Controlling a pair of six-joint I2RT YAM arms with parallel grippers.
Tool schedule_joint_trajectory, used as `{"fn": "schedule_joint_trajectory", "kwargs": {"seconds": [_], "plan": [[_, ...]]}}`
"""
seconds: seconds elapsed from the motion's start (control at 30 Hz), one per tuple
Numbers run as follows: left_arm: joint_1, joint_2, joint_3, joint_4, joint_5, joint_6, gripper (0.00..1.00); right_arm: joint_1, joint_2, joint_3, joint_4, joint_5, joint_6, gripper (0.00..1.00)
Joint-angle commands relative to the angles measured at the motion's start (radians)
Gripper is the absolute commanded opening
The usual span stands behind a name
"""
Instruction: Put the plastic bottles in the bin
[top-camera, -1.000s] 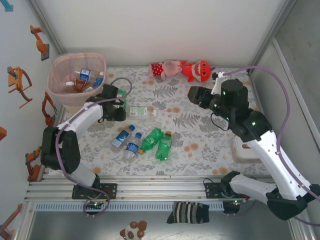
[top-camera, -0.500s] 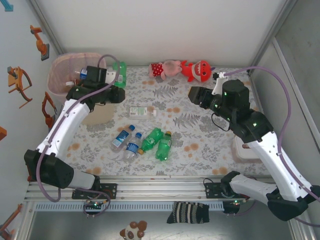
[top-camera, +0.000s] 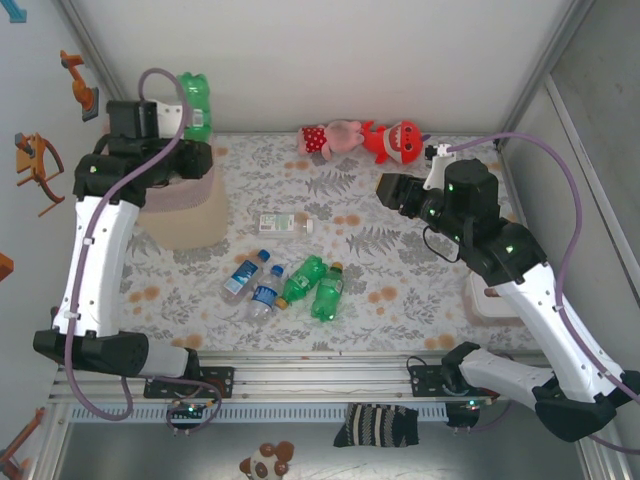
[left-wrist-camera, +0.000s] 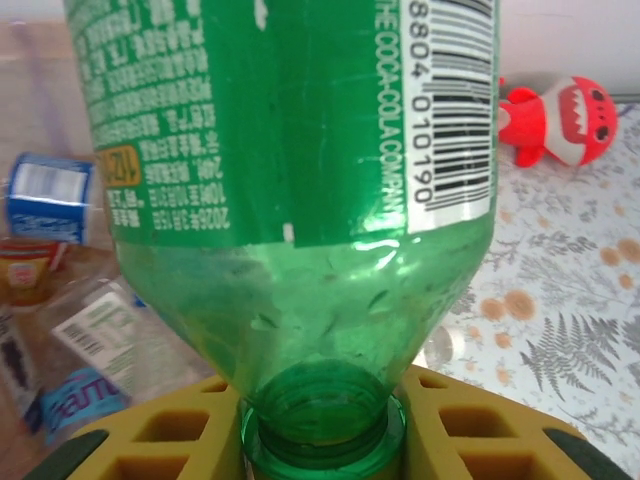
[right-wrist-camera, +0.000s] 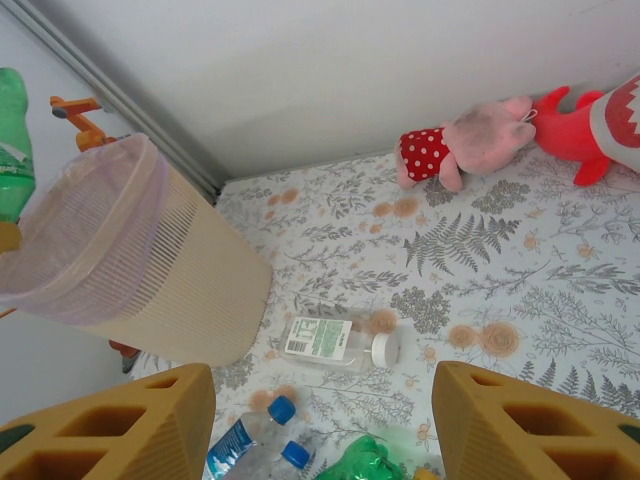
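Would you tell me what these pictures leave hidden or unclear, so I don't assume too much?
- Bin opening: top view, mostly covered by the left arm.
- Green bottle base: left wrist view, cut off by the top edge.
- Bottles in the bin: left wrist view, blurred, partly behind the green bottle.

From above, the left arm covers most of the rim of the tall pink mesh wastebasket. At the left wrist, the green plastic soda bottle runs off the top edge, the left gripper is cropped by the bottom edge, and the clear blue-labelled bottles on the left are blurred. At the right wrist, the red plush toy is cut by the right edge, the green bottle by the left.
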Motion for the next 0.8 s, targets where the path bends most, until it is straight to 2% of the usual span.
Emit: {"fn": "schedule_joint_trajectory", "kwargs": {"seconds": [0.0,0.23,0.4,0.5,0.63,0.77], "plan": [[0.079,0.027,0.045,-0.09,0.042,0.054,0.34,0.003,-0.002,0.019,-0.001,0.006,-0.02,0.59],[0.266,0.066,0.02,-0.121,0.05,0.1,0.34,0.004,-0.005,0.019,-0.007,0.007,-0.025,0.58],[0.363,0.103,-0.02,-0.109,-0.093,0.127,0.32,0.004,-0.005,0.019,-0.012,0.013,-0.027,0.58],[0.39,0.136,-0.036,-0.092,-0.152,0.134,0.33,0.004,0.003,0.033,-0.012,0.014,-0.032,0.58],[0.4,0.185,-0.018,-0.102,-0.152,0.137,0.35,0.004,0.018,0.049,-0.012,0.006,-0.04,0.59],[0.401,0.191,-0.009,-0.1,-0.168,0.14,0.44,0.004,0.018,0.048,-0.012,0.004,-0.04,0.59]]}}
